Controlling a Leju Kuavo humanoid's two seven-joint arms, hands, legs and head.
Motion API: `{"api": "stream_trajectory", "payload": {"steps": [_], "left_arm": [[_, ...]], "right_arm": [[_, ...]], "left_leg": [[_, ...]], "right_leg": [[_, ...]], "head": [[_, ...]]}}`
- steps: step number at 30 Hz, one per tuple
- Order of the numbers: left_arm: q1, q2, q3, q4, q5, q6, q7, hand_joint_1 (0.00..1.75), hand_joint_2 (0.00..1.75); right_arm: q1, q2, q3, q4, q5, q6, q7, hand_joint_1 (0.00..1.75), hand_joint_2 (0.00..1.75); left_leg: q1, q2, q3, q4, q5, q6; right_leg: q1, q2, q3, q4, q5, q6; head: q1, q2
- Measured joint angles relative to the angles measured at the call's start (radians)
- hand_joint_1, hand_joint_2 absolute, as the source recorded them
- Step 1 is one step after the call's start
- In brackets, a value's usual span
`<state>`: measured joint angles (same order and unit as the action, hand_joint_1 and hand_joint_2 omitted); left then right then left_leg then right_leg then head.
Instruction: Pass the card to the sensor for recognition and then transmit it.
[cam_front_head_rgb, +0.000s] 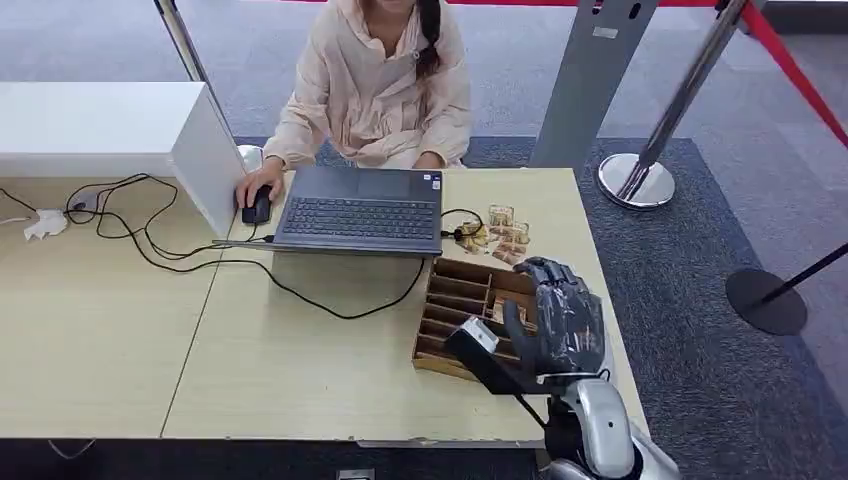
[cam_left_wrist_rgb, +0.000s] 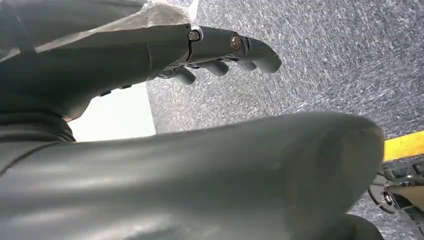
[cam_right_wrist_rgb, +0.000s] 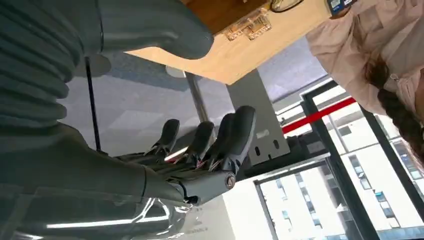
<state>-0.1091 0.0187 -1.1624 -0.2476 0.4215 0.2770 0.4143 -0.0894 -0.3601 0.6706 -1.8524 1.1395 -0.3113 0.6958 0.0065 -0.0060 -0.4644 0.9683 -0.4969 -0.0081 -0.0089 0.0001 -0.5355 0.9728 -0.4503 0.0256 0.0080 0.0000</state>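
Several cards in clear sleeves (cam_front_head_rgb: 505, 232) lie on the table just right of the laptop; the right wrist view also catches these cards (cam_right_wrist_rgb: 248, 24) near the wooden table edge (cam_right_wrist_rgb: 235, 55). A slotted wooden card box (cam_front_head_rgb: 455, 300) stands in front of them. My right hand (cam_front_head_rgb: 562, 315) hovers over the box's right end, fingers spread, holding nothing. In the right wrist view that hand (cam_right_wrist_rgb: 165, 165) has bent fingers (cam_right_wrist_rgb: 220, 135) apart from the thumb. My left hand (cam_left_wrist_rgb: 165, 50) hangs over grey carpet with its fingers stretched out and nothing in it.
A person sits behind an open laptop (cam_front_head_rgb: 360, 210), one hand on a mouse (cam_front_head_rgb: 258, 207). A white box (cam_front_head_rgb: 120, 130) and black cables (cam_front_head_rgb: 150, 245) occupy the left of the table (cam_front_head_rgb: 300, 370). Stanchion bases (cam_front_head_rgb: 635, 180) (cam_front_head_rgb: 765, 300) stand on the carpet to the right.
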Motion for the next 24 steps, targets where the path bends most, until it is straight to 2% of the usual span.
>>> {"api": "stream_trajectory", "payload": {"steps": [6,11,16,24], "left_arm": [[0.000,0.000,0.000,0.000,0.000,0.001,0.003,0.00,0.00],[0.000,-0.001,0.000,0.000,-0.002,0.002,0.003,0.00,0.00],[0.000,-0.001,0.000,0.000,-0.004,0.002,0.001,0.00,0.00],[0.000,-0.001,0.000,0.000,-0.010,0.000,0.000,0.00,0.00]], "right_arm": [[0.004,0.006,0.017,0.014,-0.036,-0.017,0.000,0.75,1.75],[0.006,0.016,0.034,0.040,-0.054,-0.030,0.000,0.82,1.75],[0.004,0.027,0.051,0.068,-0.069,-0.033,0.000,0.98,1.75],[-0.013,0.042,0.069,0.110,-0.096,-0.034,-0.005,0.98,1.75]], "left_leg": [[0.000,0.000,0.000,0.000,0.000,0.000],[0.000,0.000,-0.001,0.000,0.000,0.000],[0.000,0.000,-0.001,0.000,0.000,0.000],[0.000,0.000,-0.001,0.000,0.000,0.000]], "right_leg": [[0.000,0.000,0.000,0.000,0.000,0.000],[0.000,0.000,0.000,0.000,0.000,0.000],[0.000,0.000,0.000,0.000,0.000,0.000],[0.000,0.000,0.000,0.000,0.000,0.000]], "head": [[0.000,0.000],[0.000,0.000],[0.000,0.000],[0.000,0.000]]}}
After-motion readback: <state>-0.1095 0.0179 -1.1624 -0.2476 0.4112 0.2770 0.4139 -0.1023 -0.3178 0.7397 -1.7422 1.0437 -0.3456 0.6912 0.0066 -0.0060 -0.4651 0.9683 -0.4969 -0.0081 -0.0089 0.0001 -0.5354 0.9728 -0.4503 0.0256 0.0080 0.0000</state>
